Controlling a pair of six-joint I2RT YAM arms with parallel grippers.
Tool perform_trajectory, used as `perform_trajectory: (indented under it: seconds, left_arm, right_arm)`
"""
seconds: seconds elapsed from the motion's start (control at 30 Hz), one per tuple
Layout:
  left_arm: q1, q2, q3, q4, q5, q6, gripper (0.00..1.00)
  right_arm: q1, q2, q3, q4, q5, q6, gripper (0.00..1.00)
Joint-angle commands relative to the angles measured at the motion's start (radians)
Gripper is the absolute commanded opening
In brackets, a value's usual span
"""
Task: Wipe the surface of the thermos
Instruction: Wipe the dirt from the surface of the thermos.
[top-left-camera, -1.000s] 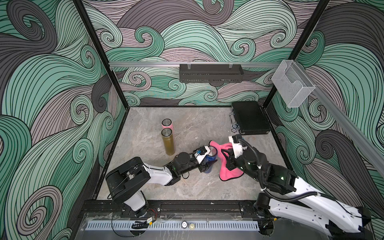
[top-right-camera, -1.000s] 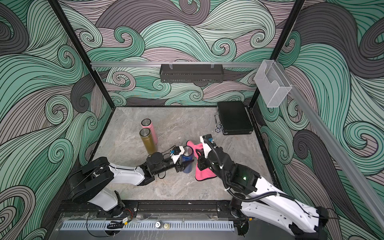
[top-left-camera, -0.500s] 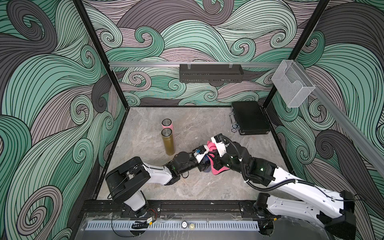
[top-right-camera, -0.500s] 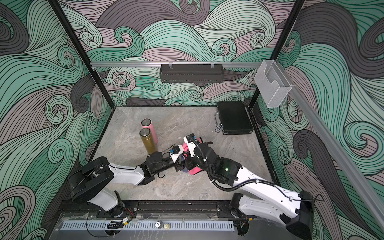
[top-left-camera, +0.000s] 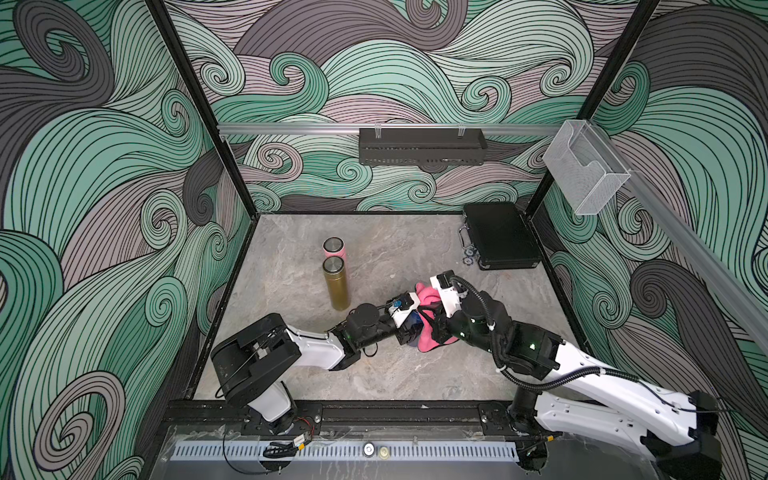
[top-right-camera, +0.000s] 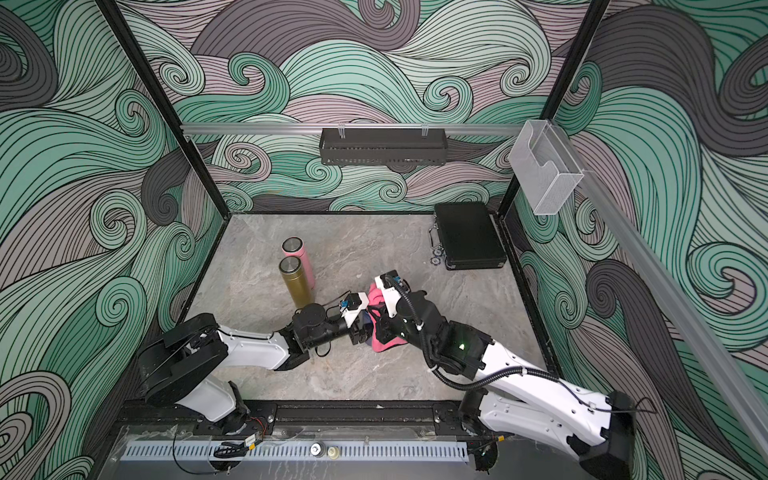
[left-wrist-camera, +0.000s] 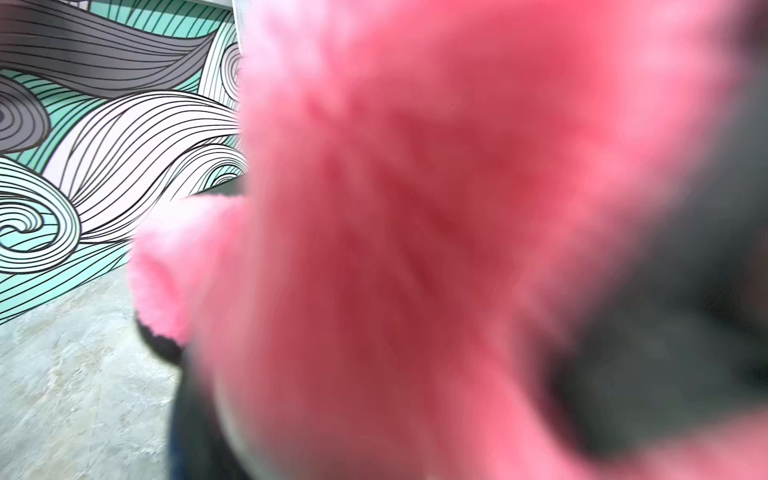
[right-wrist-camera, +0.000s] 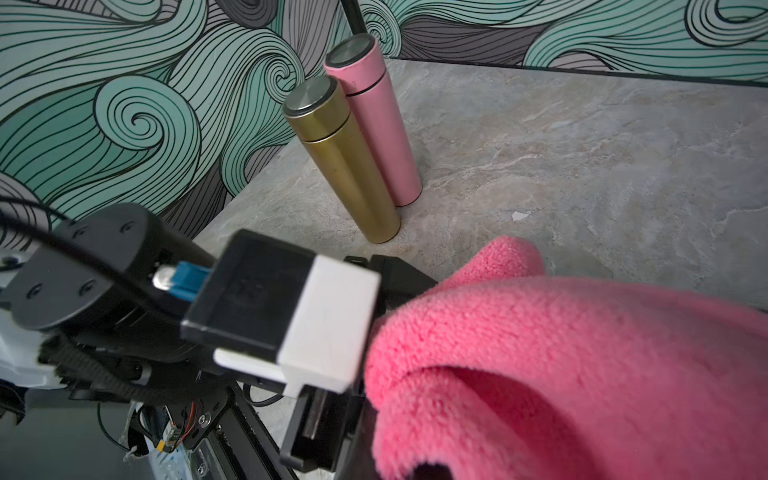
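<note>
A dark blue thermos (top-left-camera: 413, 321) (top-right-camera: 365, 320) is held low over the table at mid-front, with my left gripper (top-left-camera: 408, 326) shut on it; only a small part of it shows. My right gripper (top-left-camera: 433, 326) is shut on a fluffy pink cloth (top-left-camera: 428, 334) (top-right-camera: 384, 343) and presses it against the thermos from the right. The cloth (left-wrist-camera: 415, 208) fills most of the left wrist view as a blur. In the right wrist view the cloth (right-wrist-camera: 582, 353) hides my own jaws and butts against the left wrist's camera housing (right-wrist-camera: 291, 316).
A gold thermos (top-left-camera: 336, 284) and a pink thermos (top-left-camera: 334, 248) stand upright side by side, left of the grippers toward the back. A black case (top-left-camera: 500, 235) lies at the back right corner. A black shelf (top-left-camera: 422, 145) and a clear bin (top-left-camera: 584, 166) hang on the walls.
My right arm swung left and brought the pink cloth it already held up onto the thermos in the left gripper. The left arm has barely moved.
</note>
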Motion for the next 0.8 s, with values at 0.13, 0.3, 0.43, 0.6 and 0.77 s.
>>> perform_trajectory:
  seconds: [0.13, 0.3, 0.43, 0.6, 0.77]
  left_arm:
    - [-0.007, -0.018, 0.036, 0.110, 0.044, -0.004, 0.00]
    - [-0.007, -0.043, 0.030, 0.084, 0.043, 0.002, 0.00]
    - [-0.007, -0.037, 0.033, 0.085, 0.042, 0.007, 0.00]
    - [-0.007, -0.027, 0.038, 0.090, 0.040, 0.010, 0.00]
    - [-0.007, -0.040, 0.029, 0.088, 0.040, 0.010, 0.00]
  right_arm:
    - [0.045, 0.089, 0.079, -0.004, 0.081, -0.023, 0.00]
    - [-0.082, 0.061, 0.023, -0.013, 0.035, 0.010, 0.00]
    - [-0.085, 0.019, -0.011, -0.054, 0.047, 0.029, 0.00]
    - [-0.008, -0.001, -0.004, -0.102, 0.104, 0.040, 0.00]
    - [-0.024, 0.049, 0.033, -0.099, 0.177, 0.017, 0.00]
